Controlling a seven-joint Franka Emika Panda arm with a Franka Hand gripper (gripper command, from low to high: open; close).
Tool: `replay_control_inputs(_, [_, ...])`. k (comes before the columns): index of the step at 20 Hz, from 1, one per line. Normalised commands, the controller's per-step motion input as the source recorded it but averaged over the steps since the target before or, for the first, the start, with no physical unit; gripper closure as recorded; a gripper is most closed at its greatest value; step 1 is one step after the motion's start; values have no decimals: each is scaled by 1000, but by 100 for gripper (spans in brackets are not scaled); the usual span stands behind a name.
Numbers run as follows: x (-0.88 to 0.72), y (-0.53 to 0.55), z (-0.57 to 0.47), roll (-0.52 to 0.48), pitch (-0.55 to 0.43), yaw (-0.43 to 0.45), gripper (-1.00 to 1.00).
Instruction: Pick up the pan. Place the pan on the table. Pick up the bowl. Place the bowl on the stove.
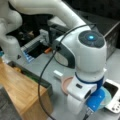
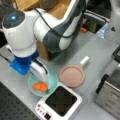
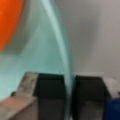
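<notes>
Teal bowl (image 3: 37,62) rim sits pinched between the fingers (image 3: 52,97).

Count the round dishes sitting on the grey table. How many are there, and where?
2. The pink pan lies on the table beside the stove. The teal bowl, its rim between the gripper fingers, sits left of it.

The arm reaches steeply down, its gripper (image 3: 68,100) pads nearly together
</notes>
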Motion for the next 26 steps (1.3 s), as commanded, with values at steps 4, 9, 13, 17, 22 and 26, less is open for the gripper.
replay_control_inputs(4, [-200,114,-69,-28,-84,-148,100])
replay_control_inputs(9, [-185,182,-121,-82,-98,-161,100])
replay_control_inputs(13, [-156,325,-155,-153,-115,-129,100])
replay_control_inputs(17, [-121,364,-180,-208,-126,-109,100])
replay_control_inputs(22, [-76,310,-208,-264,-146,-63,100])
replay_control_inputs(26, [-62,198,-184,-274,-136,-7,100])
